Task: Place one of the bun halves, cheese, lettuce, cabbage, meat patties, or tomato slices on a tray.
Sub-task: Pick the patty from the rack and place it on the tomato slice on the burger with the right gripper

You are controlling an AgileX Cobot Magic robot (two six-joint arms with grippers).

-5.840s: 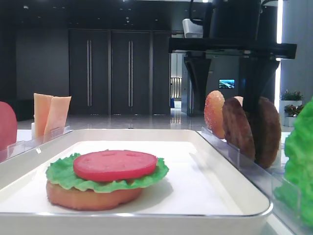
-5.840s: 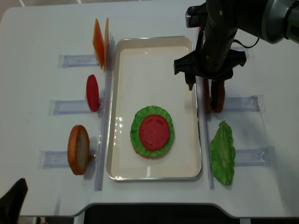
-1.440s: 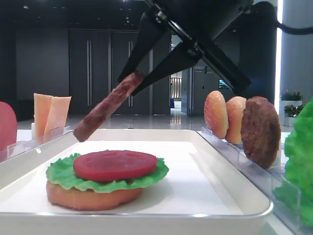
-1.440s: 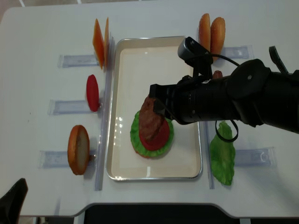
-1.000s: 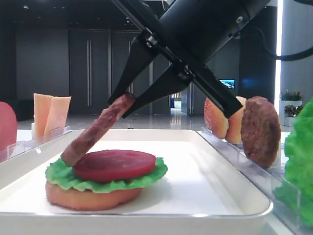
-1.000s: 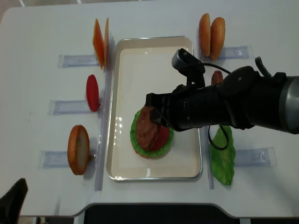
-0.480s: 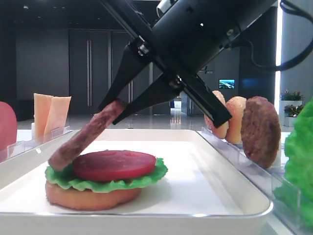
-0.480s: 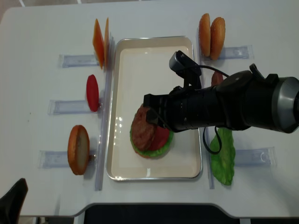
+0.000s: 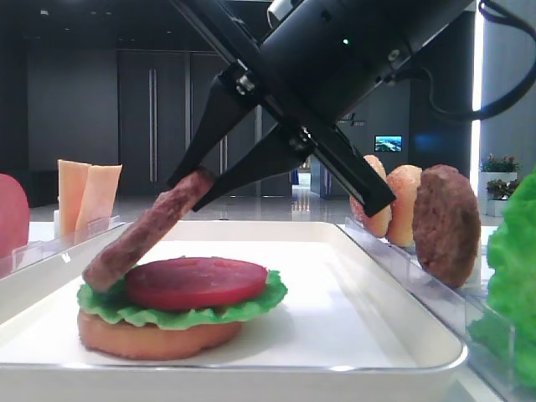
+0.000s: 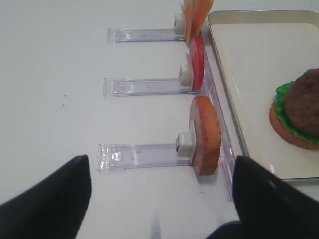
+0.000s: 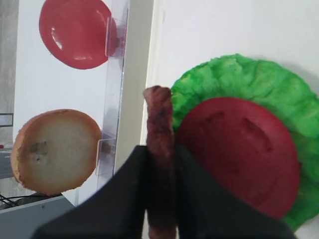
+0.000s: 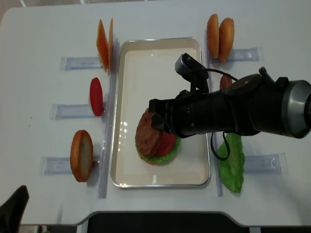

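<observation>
Wrist cam shows right gripper (image 11: 160,154) clamped on the meat patty (image 11: 159,149) edge-on; left gripper's jaws there spread wide, empty.

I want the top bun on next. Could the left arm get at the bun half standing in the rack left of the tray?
Probably yes: the bun half stands upright, nothing over it, just ahead of the open left gripper.

Behind my workspace: dim hall, dark panelled wall (image 9: 193,117) with tall double doors, glossy floor, small lit screen (image 9: 388,143), white counter (image 12: 43,34).
</observation>
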